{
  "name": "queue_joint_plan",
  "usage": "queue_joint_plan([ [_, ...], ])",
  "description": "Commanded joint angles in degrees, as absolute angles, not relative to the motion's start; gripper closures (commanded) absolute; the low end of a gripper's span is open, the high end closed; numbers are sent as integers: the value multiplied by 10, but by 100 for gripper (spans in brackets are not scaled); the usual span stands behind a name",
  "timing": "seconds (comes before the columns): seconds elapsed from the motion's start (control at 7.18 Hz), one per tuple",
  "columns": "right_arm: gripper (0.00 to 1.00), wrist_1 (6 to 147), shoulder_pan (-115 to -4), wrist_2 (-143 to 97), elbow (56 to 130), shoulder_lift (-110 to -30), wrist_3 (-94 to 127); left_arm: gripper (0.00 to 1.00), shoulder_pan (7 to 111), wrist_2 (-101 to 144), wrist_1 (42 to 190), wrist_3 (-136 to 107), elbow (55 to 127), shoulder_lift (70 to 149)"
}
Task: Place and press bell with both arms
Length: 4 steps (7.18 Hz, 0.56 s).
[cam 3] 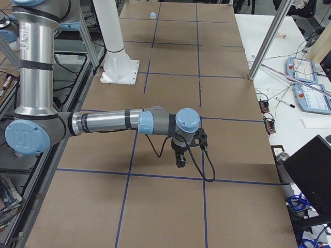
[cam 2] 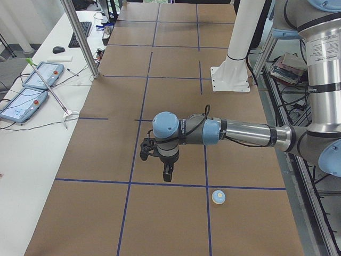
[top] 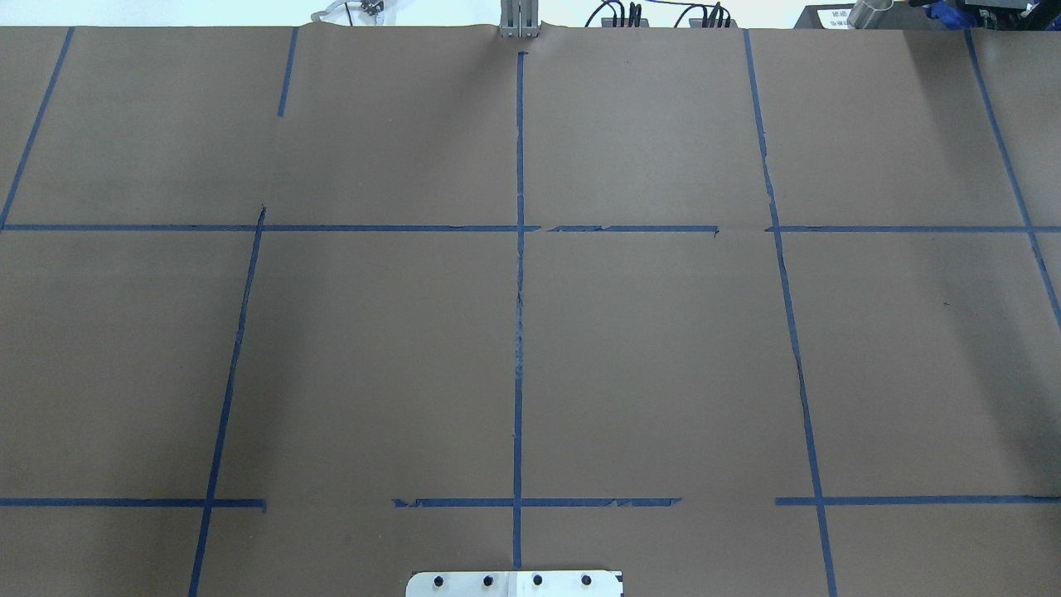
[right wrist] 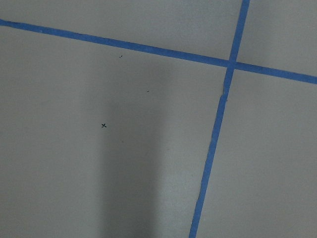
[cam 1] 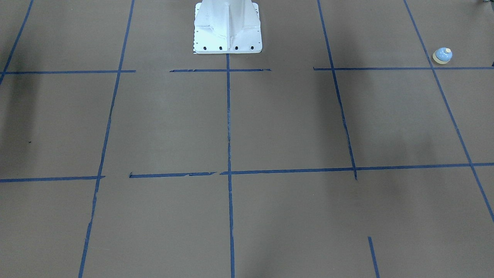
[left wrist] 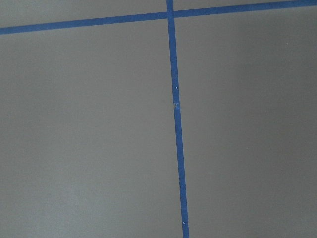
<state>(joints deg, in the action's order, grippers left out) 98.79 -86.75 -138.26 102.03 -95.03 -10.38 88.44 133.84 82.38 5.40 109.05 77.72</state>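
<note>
The light-blue bell with a cream base and button stands upright on the brown paper near the table's end on the robot's left. It also shows in the exterior left view and, small and far, in the exterior right view. The left arm reaches out over the table, and its gripper points down, above the paper and apart from the bell. The right gripper also points down above the paper at the opposite end. I cannot tell whether either gripper is open or shut. Both wrist views show only paper and tape.
The white pedestal base stands at the robot's edge of the table. Blue tape lines form a grid on the paper. A side table holds teach pendants, cables and a metal post.
</note>
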Motion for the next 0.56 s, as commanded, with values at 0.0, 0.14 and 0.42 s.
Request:
queue_joint_plan([
  [0.0, 0, 988, -867, -1398, 1021, -951, -104, 0, 883, 1340, 824, 52, 1095, 772],
  [0.14, 0, 988, -867, -1399, 1021, -952, -103, 0, 884, 1340, 824, 51, 1095, 764],
  [0.42, 0, 987, -867, -1397, 1016, -953, -102, 0, 883, 1339, 823, 50, 1092, 764],
])
